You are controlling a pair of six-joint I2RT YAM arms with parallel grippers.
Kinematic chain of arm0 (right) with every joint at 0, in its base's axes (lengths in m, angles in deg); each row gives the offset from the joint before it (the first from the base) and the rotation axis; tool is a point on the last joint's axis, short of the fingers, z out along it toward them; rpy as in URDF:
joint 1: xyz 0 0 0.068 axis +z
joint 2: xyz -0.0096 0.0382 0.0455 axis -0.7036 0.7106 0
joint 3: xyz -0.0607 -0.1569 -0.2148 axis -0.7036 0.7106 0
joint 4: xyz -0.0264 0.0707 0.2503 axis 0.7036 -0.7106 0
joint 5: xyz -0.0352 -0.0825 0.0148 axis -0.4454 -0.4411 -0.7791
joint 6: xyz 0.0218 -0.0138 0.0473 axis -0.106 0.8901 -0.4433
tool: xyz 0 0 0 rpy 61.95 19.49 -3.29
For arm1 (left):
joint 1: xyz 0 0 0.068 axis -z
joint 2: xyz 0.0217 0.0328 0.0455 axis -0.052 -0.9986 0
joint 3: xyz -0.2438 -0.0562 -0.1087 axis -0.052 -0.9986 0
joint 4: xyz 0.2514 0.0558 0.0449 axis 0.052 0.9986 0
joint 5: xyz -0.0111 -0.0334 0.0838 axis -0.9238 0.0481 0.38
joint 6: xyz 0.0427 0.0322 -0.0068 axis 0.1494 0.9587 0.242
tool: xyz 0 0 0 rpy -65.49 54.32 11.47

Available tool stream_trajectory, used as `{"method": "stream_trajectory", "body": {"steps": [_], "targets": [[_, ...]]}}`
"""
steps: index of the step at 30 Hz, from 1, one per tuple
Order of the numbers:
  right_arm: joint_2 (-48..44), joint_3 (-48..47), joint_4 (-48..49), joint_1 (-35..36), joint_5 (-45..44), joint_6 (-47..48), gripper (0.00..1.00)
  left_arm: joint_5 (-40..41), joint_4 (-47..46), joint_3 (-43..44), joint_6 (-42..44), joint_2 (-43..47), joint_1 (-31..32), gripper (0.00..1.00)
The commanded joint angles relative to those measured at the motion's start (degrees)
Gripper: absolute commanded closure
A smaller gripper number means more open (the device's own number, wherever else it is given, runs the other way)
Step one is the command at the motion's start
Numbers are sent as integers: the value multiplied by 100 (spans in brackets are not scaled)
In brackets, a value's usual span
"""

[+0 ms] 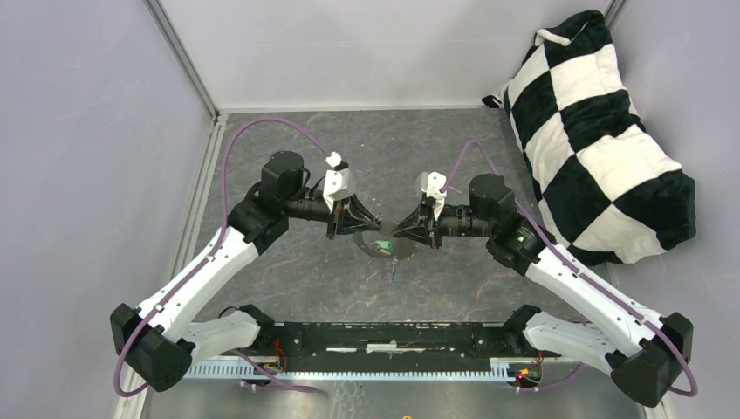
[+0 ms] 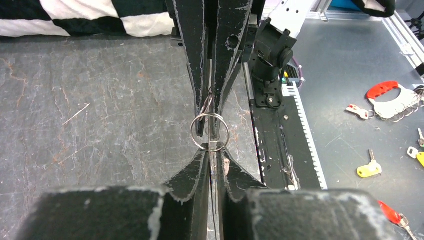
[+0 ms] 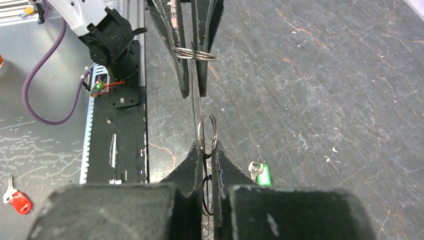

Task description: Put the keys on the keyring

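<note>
The keyring is a thin silver wire loop strung between my two grippers well above the table, with a small silver ring at each gripper's tips. My left gripper is shut on the wire at one ring. My right gripper faces it, tips nearly touching, and is shut on the wire at the other ring. The green-headed key lies flat on the table under the grippers. A small bluish sliver lies nearer the bases, perhaps the blue key; too small to tell.
A black-and-white checkered cushion fills the back right corner. The black base rail runs along the near edge. Beyond the table, spare keys lie on a lower surface: a red-handled bunch, a yellow key, a red key.
</note>
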Motion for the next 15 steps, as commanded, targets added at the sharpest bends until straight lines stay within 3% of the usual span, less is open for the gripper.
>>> {"method": "stream_trajectory", "body": {"steps": [1,7,10,15], "targets": [[-91,119,437,20,-52,-124,99,-284,-382,195,-418,99,11,86],[-121,204,530,25,-12,-196,97,-228,-508,162,-569,159,17,86],[-152,214,564,28,50,-234,83,-207,-604,162,-591,172,11,97],[-299,-78,359,24,41,13,67,-618,110,276,218,215,11,98]]}}
